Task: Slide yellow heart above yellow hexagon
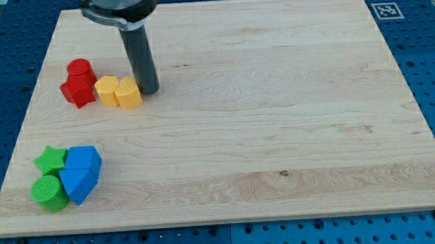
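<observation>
The tabletop (278, 118) is a pale wooden board with visible grain, lying on a blue perforated base (433, 63); a small black-and-white marker (387, 10) sits at the board's far right corner.

My arm comes in from the far left edge and drops straight down as a dark, smooth cylindrical rod. There is no jawed end effector here, so nothing spreads or pinches; my tip (149, 90) rests on the wood, just to the right of the yellow pair and touching or nearly touching the right one.

Near left lie two blue blocks (81, 173), faceted and pressed together, with a green star (50, 158) and a green cylinder (48, 190) against their left side.

Far left, a red cylinder (79, 68) sits behind a red star (79, 91). Beside them to the right are the yellow hexagon (107, 90) and the yellow heart (129, 92), touching each other; which is which I cannot tell for sure.
</observation>
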Action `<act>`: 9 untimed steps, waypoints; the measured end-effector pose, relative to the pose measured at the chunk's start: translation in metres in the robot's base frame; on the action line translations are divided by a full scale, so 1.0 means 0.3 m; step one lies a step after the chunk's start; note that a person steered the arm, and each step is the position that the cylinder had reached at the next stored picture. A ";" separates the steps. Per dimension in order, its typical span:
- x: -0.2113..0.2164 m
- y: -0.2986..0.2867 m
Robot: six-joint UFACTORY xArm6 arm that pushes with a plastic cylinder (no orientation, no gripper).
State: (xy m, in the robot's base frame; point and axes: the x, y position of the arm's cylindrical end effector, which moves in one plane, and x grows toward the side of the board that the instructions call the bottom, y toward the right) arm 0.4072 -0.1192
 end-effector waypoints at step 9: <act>0.216 0.029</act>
State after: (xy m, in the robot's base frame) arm 0.4721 -0.1104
